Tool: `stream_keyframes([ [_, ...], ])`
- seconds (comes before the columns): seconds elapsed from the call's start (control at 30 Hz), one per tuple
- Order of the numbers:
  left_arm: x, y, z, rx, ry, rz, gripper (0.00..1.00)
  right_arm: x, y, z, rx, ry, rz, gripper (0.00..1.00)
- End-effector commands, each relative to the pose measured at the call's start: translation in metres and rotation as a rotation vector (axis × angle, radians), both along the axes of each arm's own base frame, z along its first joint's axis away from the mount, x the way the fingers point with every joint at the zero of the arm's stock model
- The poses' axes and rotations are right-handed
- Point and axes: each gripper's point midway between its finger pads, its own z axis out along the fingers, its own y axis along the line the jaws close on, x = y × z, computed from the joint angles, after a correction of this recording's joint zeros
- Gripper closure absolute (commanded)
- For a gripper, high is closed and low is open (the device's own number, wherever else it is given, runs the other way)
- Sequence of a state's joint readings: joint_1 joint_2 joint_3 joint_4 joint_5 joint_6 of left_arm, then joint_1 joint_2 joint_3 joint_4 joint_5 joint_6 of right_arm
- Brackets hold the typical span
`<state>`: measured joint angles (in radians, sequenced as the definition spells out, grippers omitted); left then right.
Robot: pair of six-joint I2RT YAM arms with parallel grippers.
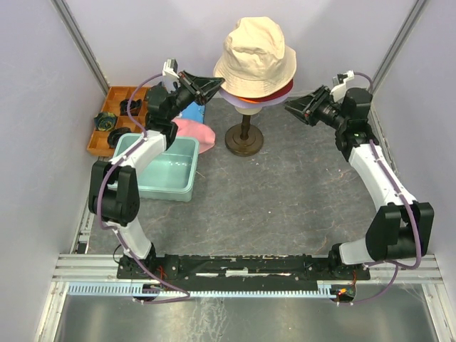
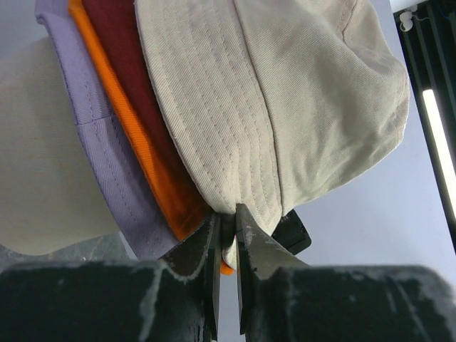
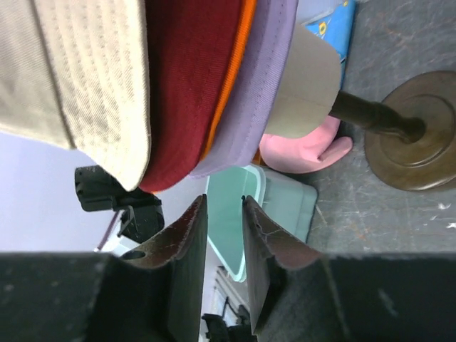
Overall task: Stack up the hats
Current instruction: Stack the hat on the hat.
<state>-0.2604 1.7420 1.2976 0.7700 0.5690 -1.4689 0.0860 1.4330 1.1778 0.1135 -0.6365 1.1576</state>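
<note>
The cream hat (image 1: 255,50) is seated topmost on the mannequin head (image 2: 35,164), over the dark red hat (image 2: 117,57), the orange hat (image 2: 142,157) and the lavender hat (image 2: 89,128), nested brim within brim. The pink hat (image 1: 196,134) is seen lying on the desk (image 1: 299,199) beside the teal bin (image 1: 167,189). All are judged light, limp and easily creased, and the stitched brim is the firmest place to be gripped. The cream brim's edge is pinched by the left pincer (image 2: 228,217). The right pincer (image 3: 222,206) is held spread and empty, just beside the opposite brims.
</note>
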Motion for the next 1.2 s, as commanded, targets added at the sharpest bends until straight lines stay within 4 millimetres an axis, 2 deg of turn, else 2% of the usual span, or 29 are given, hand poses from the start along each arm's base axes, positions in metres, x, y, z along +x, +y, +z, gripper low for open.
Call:
stream_keyframes([
  [0.0,-0.008,0.004,0.042,-0.034,-0.112,-0.064,0.90,-0.017,-0.007,0.034,-0.093,-0.155,0.042,0.68],
  [0.1,-0.004,0.010,0.040,-0.033,-0.110,-0.067,0.90,-0.018,-0.011,0.039,-0.136,-0.154,0.049,0.68],
  [0.27,-0.001,0.017,0.029,-0.020,-0.091,-0.084,0.91,-0.009,-0.013,0.064,-0.104,-0.192,0.083,0.64],
  [0.4,0.002,0.025,0.020,-0.013,-0.072,-0.083,0.92,-0.002,-0.017,0.103,0.010,-0.274,0.112,0.63],
  [0.47,0.003,0.028,0.017,-0.007,-0.064,-0.086,0.92,0.002,-0.023,0.112,0.022,-0.286,0.104,0.59],
  [0.6,0.007,0.034,0.010,0.001,-0.045,-0.097,0.92,0.018,-0.032,0.117,0.056,-0.279,0.090,0.54],
  [0.87,0.015,0.038,0.008,-0.002,-0.030,-0.116,0.93,0.056,-0.036,0.136,0.300,-0.287,0.176,0.50],
  [1.03,0.017,0.039,0.010,0.003,-0.027,-0.115,0.94,0.079,-0.039,0.127,0.346,-0.255,0.171,0.46],
  [1.17,0.018,0.040,0.011,0.013,-0.024,-0.110,0.94,0.087,-0.040,0.124,0.384,-0.249,0.169,0.46],
])
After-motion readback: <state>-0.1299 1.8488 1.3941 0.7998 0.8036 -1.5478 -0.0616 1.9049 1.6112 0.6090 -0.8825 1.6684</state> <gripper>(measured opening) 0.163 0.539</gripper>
